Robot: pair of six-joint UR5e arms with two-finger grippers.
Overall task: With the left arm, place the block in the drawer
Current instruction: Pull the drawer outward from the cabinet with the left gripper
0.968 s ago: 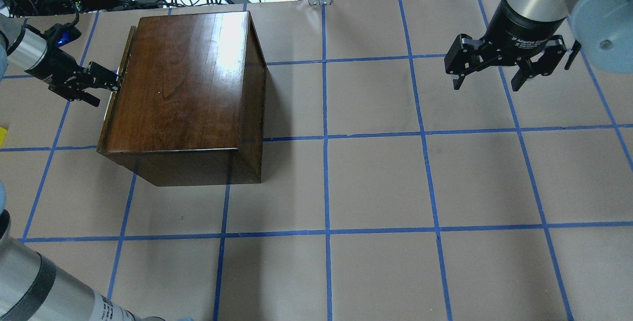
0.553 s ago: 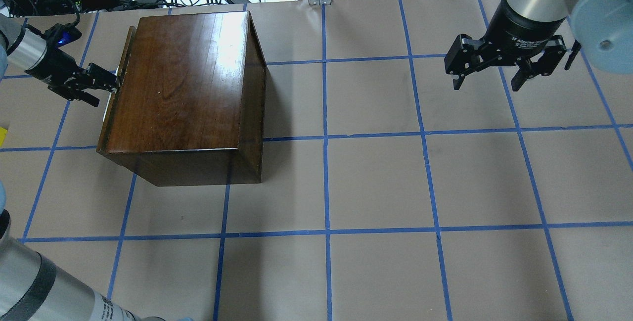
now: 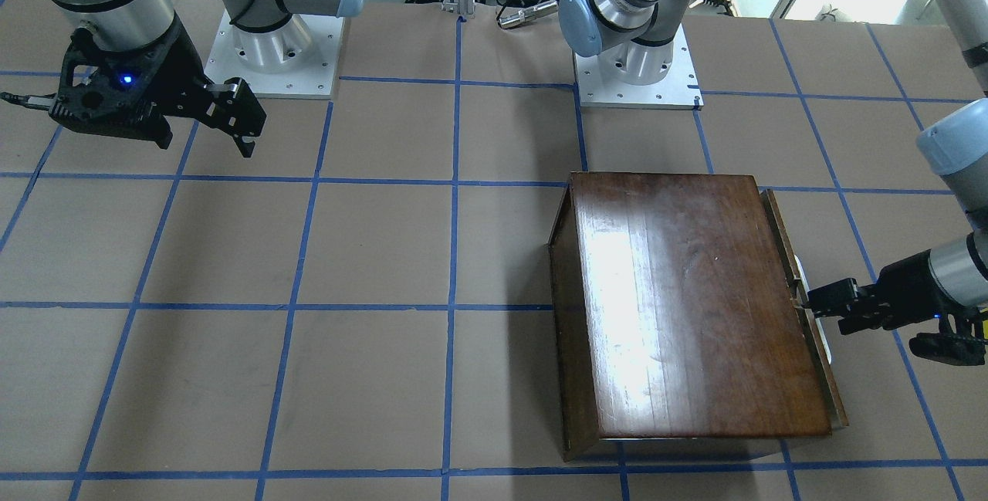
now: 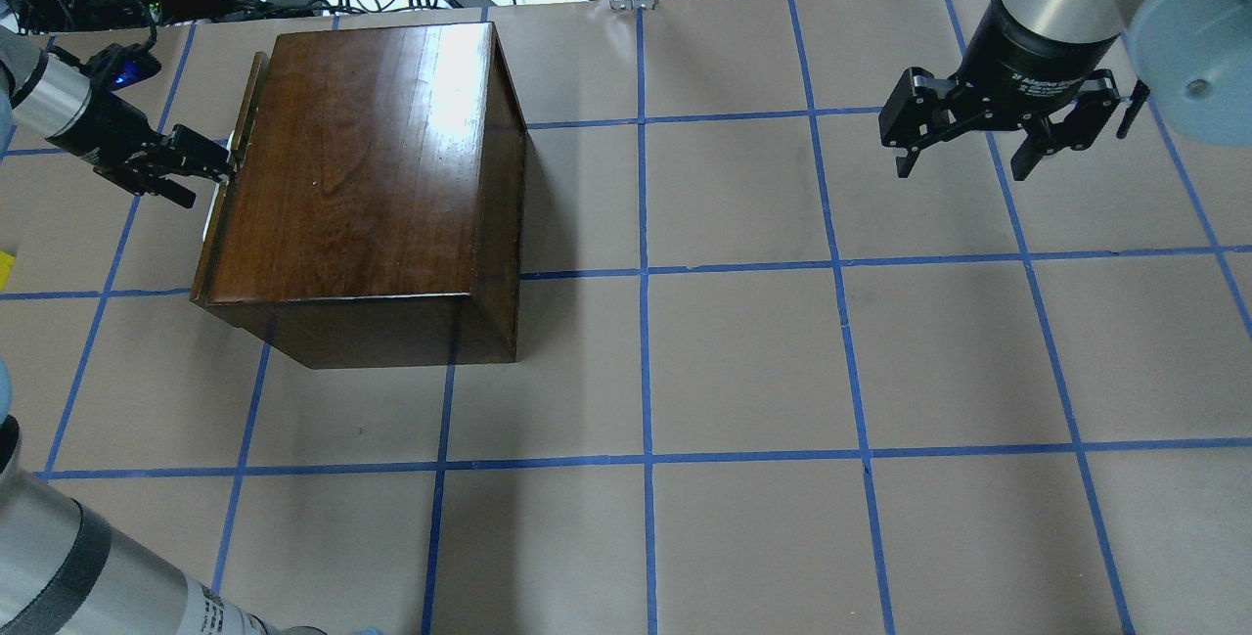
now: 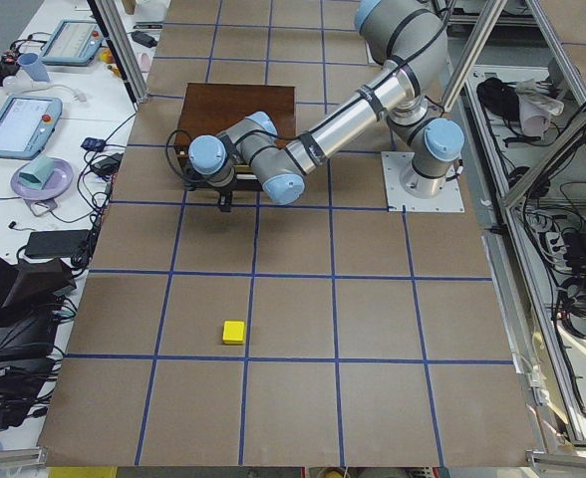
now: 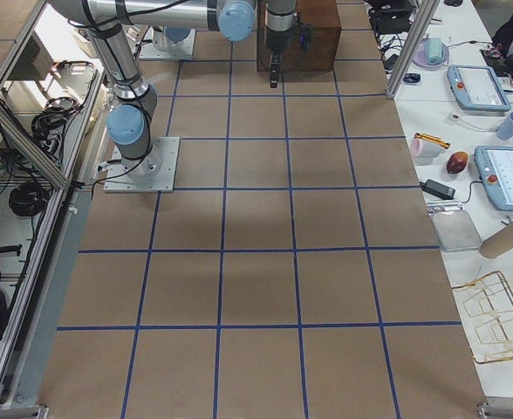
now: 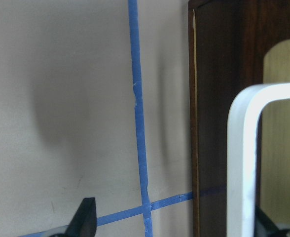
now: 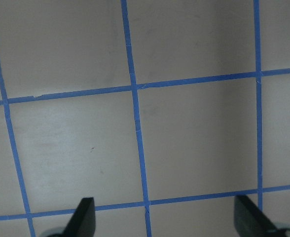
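Drawer-opening step: your black left gripper [image 4: 208, 177], wide open and empty, straddles the dark-fronted wooden drawer's [image 7: 219, 98] white handle [image 7: 242, 163], so pinch and pull.

Overhead and front views opposed (sharing the box [image 4: 362, 175]), 2 side views, 2 wrist close-ups

Glossy dark-brown box [image 4: 372, 165] on blue-taped table [image 4: 743, 371]; tablet [image 5: 22, 119], purple plate [image 5: 24, 187] on side bench [image 5: 59, 139].

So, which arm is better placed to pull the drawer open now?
Left. The left tool, open, is at the drawer front with the white handle between its jaws; the right tool hangs open far across the table.
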